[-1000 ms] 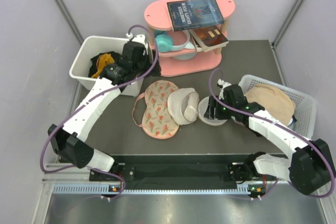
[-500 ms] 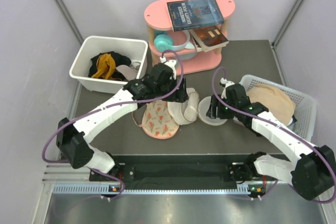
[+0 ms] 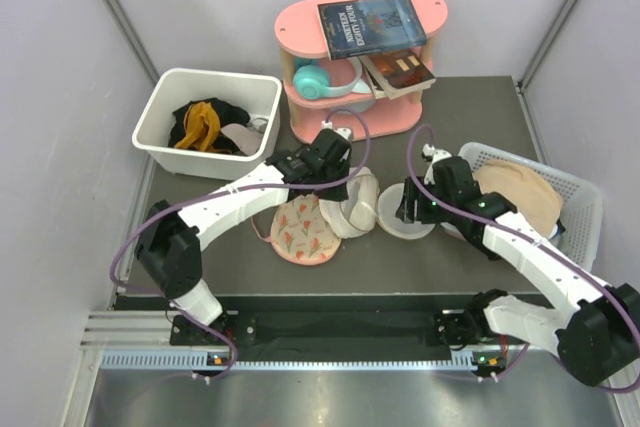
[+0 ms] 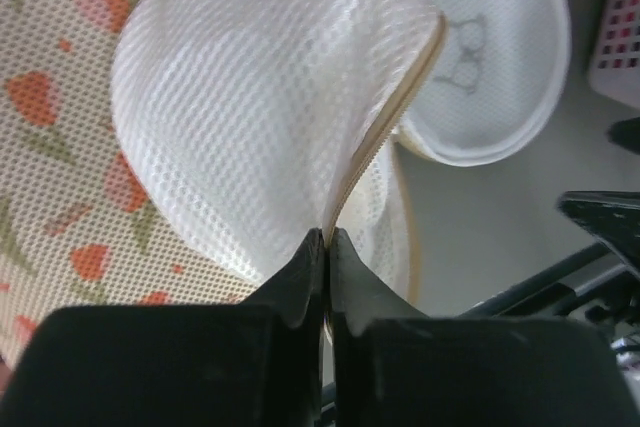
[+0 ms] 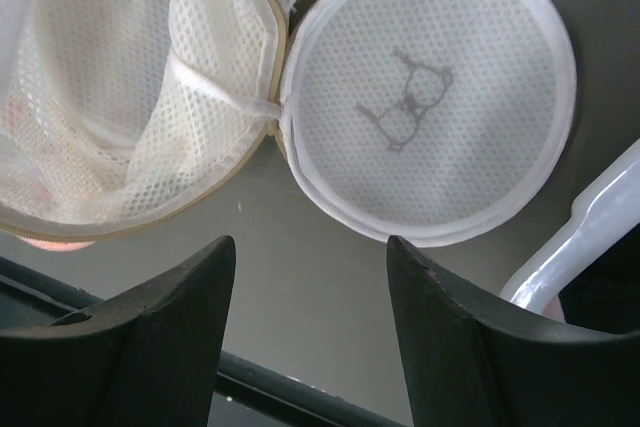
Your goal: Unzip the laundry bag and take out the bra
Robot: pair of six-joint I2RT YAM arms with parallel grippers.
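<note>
Swinging over from the white bin (image 3: 225, 75) a second ago, the left arm is now reaching across to the middle of the table (image 3: 470, 117). The mustard-yellow bra (image 3: 198, 125) is lying in that bin at the far left, among black clothes (image 3: 232, 113), well apart from both arms. Just right of the bin, the pink floral piece (image 3: 300, 227) is lying flat, partly under the laundry bag (image 4: 250, 97). The left gripper (image 4: 327, 237) is pinching the zip rim of the bag's domed mesh half, its fingers pressed together on the edge and holding that half up on its side. The bag is lying open like a clamshell, its flat round half resting on the table to the right and showing a small bear outline. The right gripper (image 5: 308, 257) is hovering over that round half with its fingers spread wide, touching nothing. Farther right, a beige garment (image 3: 520, 197) is sitting in a white basket (image 3: 585, 197).
</note>
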